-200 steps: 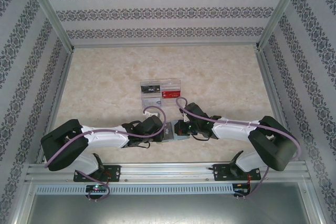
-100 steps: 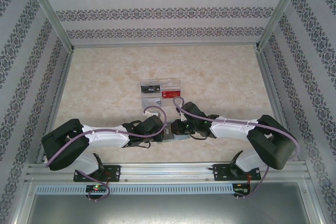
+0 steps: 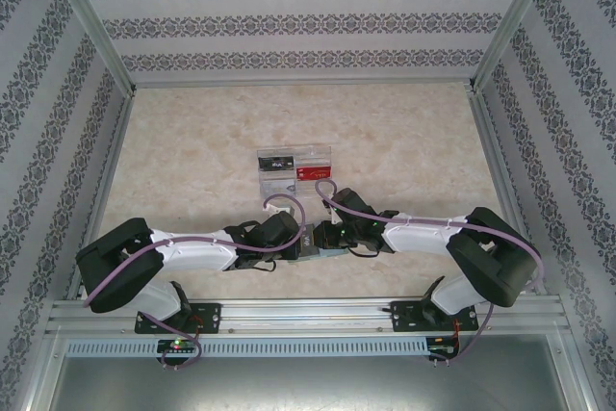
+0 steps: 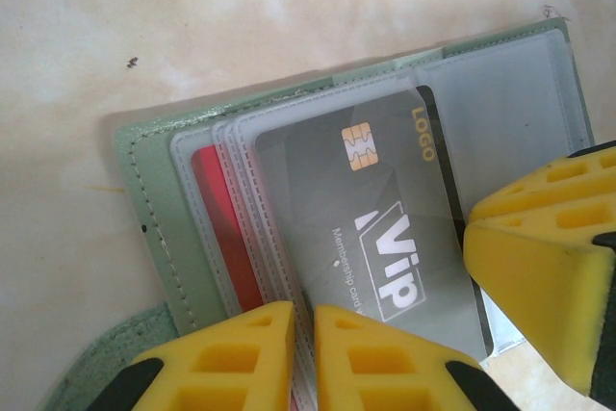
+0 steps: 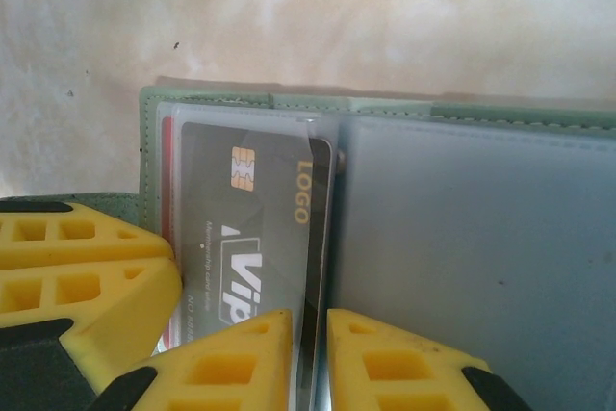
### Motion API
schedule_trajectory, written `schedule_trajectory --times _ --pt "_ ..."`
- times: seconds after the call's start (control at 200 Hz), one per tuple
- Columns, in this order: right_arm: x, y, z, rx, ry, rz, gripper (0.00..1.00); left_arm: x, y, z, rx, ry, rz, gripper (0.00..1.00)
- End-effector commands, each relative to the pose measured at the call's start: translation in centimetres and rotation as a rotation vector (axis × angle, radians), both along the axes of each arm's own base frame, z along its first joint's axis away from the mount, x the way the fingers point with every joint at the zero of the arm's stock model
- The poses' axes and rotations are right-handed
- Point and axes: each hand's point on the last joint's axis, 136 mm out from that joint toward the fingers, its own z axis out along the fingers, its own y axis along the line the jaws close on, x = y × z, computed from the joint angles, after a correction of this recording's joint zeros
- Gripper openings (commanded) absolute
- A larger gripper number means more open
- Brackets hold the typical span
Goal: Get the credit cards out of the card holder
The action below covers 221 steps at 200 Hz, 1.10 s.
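The card holder (image 4: 154, 199) lies open on the table near the arm bases (image 3: 310, 254), green cover outside, clear sleeves and a blue-grey panel (image 5: 481, 238) inside. A dark grey VIP credit card (image 4: 385, 228) sits in the front sleeve, with a red card (image 4: 217, 218) behind it. My left gripper (image 4: 304, 353) is shut on the sleeve edges at the holder's left side. My right gripper (image 5: 310, 358) faces it, its jaws a narrow gap apart, and the VIP card's (image 5: 250, 228) long edge runs into that gap. One of its fingers (image 4: 539, 267) shows in the left wrist view.
A clear divided tray (image 3: 313, 153) stands just beyond the grippers, holding a dark card (image 3: 274, 161) and a red card (image 3: 310, 172). Patterned walls and metal rails enclose the table on three sides. Both arms lie low across the near edge.
The right arm has drawn its elbow in and shifted slightly left toward the holder, and its jaws have parted a little. The left arm and the holder have stayed put.
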Motion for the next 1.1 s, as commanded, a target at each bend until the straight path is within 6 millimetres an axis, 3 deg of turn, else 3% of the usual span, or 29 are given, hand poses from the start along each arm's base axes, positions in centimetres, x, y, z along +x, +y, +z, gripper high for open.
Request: schedule_trajectory --times 0.0,0.22,0.315,0.385,0.814,1.099 --pt "0.3 -0.3 -0.6 -0.024 -0.004 -0.002 0.20 -0.2 0.6 -0.9 0.030 0.038 0.013 0.15" --pt "0.0 0.4 -0.7 0.007 0.017 0.015 0.19 -0.1 0.5 -0.9 0.029 0.038 0.008 0.15" --pt "0.1 0.5 -0.4 0.015 0.012 0.013 0.11 -0.1 0.4 -0.9 0.028 0.042 0.006 0.15" --pt "0.1 0.4 -0.1 0.019 0.005 0.012 0.00 -0.1 0.3 -0.9 0.028 0.043 0.005 0.15" --pt "0.6 -2.6 -0.2 -0.008 -0.005 -0.059 0.00 -0.1 0.6 -0.8 0.049 0.041 0.009 0.15" --pt "0.4 -2.5 -0.2 0.015 0.007 -0.056 0.00 0.0 0.5 -0.7 0.047 0.041 0.007 0.14"
